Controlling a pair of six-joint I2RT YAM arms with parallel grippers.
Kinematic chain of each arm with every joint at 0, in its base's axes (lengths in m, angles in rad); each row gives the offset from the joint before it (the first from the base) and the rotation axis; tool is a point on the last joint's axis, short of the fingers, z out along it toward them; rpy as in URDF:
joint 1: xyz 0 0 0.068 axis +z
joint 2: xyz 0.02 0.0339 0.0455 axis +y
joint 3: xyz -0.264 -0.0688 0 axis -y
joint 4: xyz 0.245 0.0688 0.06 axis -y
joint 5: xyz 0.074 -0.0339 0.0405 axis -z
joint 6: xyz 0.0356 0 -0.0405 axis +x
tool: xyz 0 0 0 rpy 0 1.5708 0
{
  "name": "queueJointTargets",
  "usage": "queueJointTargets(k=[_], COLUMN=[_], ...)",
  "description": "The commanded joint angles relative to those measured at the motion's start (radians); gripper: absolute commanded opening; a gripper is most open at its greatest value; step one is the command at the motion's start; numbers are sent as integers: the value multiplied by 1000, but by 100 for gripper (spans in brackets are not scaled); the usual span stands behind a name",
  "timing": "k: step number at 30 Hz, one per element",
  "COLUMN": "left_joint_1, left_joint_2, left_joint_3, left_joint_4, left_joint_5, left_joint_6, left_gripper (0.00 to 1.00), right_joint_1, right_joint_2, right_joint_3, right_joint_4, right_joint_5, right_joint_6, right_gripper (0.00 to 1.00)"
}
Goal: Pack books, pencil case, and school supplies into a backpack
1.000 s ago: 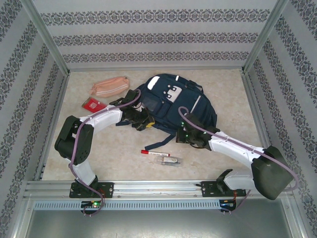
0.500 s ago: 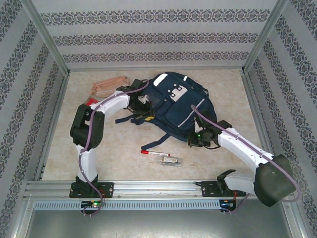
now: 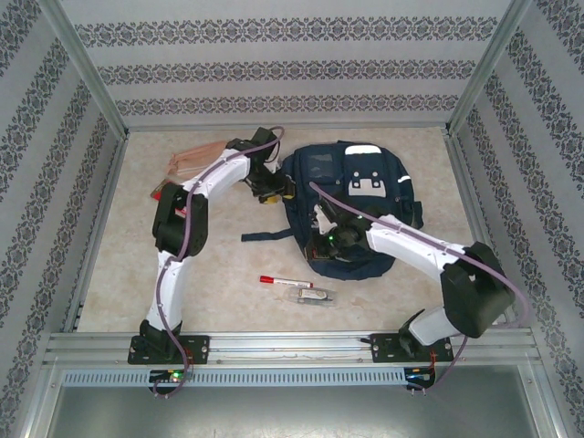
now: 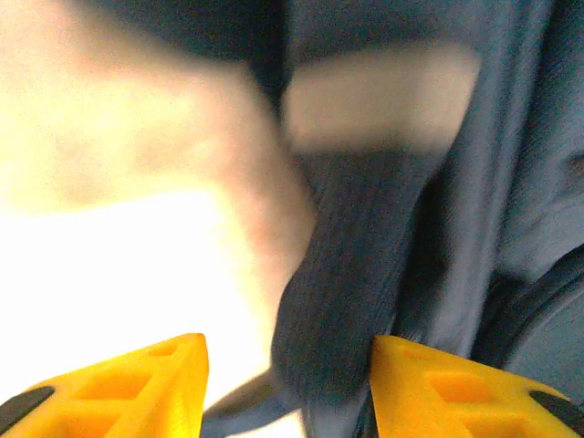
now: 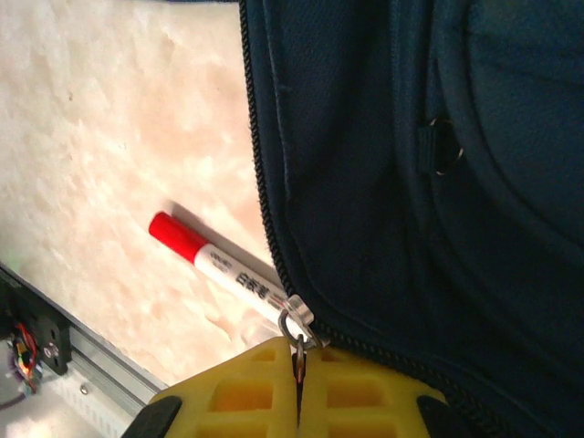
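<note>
**Left jaws:** your yellow fingers stand parted; a second ago they were shut. A dark strap (image 4: 351,274) of the backpack (image 3: 388,196) hangs in the gap, close against the right-hand finger and clear of the other. The view is blurred, so take it as let go rather than gripped.

**Right jaws:** closed tight on the metal zip pull (image 5: 294,330), with the zip teeth running away ahead of the tips. That stretch of zip looks closed.

**Backpack:** over the last second it has swung from lying slantwise to sitting square on the table (image 3: 210,274), its pale patch on the far side. It now lies to the right of your left jaws. Your right arm has come across, and its jaws are at the bag's near edge.

**Marker (image 3: 285,282):** red cap, on the table just ahead and left of your right jaws, outside the bag. It has not moved.

**Wrapped item (image 3: 315,295):** just beside the marker, also unmoved.

**Pencil case (image 3: 192,160):** pink, on the table to the left of your left jaws, partly behind that arm.

**Reading:** the bag looks placed for opening, and your only hold is now on the zip pull. Nothing listed here is packed yet. With the strap freed, a pull on the zip may drag the whole bag, so a fresh left hold may be needed first.
</note>
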Motion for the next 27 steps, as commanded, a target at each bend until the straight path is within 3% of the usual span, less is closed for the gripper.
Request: queueJointTargets(k=[1, 7, 11, 21, 27], left_joint_1=[16, -1, -39, -125, -135], left_joint_2=[-189, -371, -389, -401, -391], left_joint_3=[-144, -488, -576, -754, -784], left_joint_4=[-78, 171, 327, 683, 713], left_joint_5=[-132, 57, 123, 32, -2], left_joint_6=[-25, -234, -362, -656, -667], left_gripper=[53, 54, 55, 54, 52], right_joint_1=[20, 28, 37, 38, 34], right_joint_2=[41, 86, 94, 112, 101], right_joint_3=[60, 94, 94, 61, 61], right_joint_4=[65, 126, 152, 206, 163], right_joint_5=[-38, -128, -164, -206, -197], right_joint_6=[8, 5, 19, 70, 51], right_gripper=[0, 0, 0, 0, 0])
